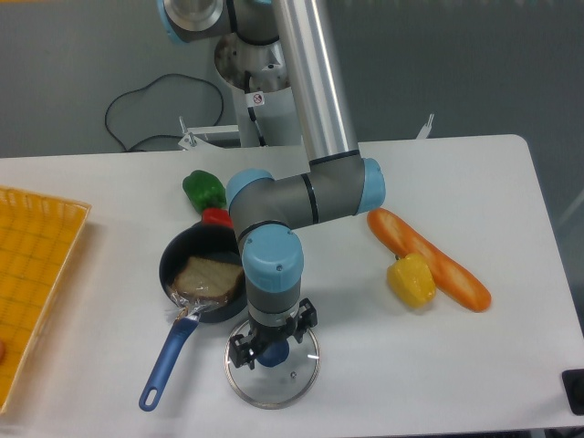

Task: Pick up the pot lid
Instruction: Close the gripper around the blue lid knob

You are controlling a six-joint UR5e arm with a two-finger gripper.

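Note:
My gripper [275, 334] points down over the glass pot lid [285, 391], its two fingertips spread apart. The blue knob [273, 353] of the lid shows just below and between them, with no finger visibly closed on it. The lid lies flat on the table, its far edge partly hidden by the gripper. Whether a fingertip touches the lid cannot be told.
A black pan [175, 252] with a brown item [209, 279] inside and a blue handle [168, 363] is left of the lid. Also present are a green pepper [203, 192], red object [217, 217], yellow pepper [411, 280], orange baguette [429, 258] and yellow crate [41, 274].

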